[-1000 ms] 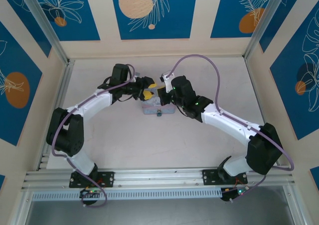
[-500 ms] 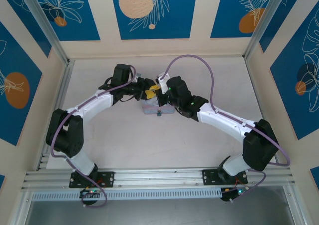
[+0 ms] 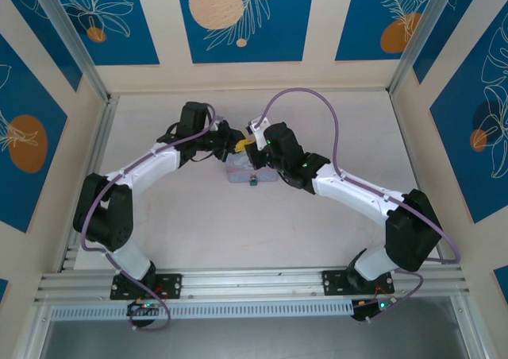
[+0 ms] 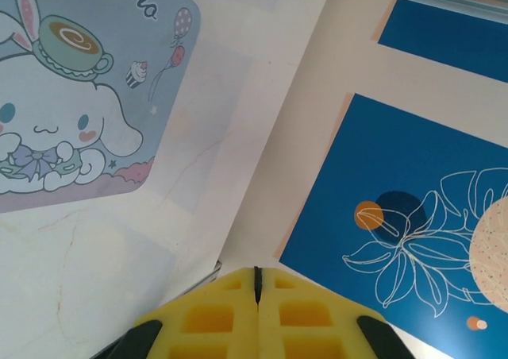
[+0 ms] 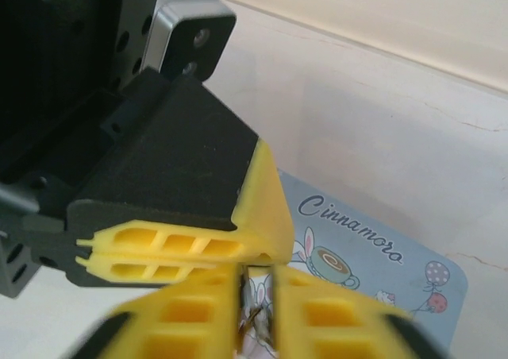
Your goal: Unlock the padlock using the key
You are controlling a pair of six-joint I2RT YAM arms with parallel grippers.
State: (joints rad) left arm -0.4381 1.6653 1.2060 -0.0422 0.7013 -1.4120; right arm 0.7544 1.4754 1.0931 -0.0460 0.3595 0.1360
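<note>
From above, the padlock point(image 3: 252, 181) sits at the tin's point(image 3: 238, 175) near edge; left tool point(image 3: 235, 145) and right tool point(image 3: 248, 146) meet over the tin. Left wrist: that tool is pressed together, on nothing I see. Right wrist: the tool is opening around the key point(image 5: 253, 318) — a stiff, slippery sliver, I judge — best gripped by its head.

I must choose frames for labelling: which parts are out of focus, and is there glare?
Top external view: sharp, evenly lit, no glare on the table. Left wrist view: the tin box is crisp, the left gripper slightly soft. Right wrist view: the right gripper is blurred; the tin's lettering reads clearly.
</note>
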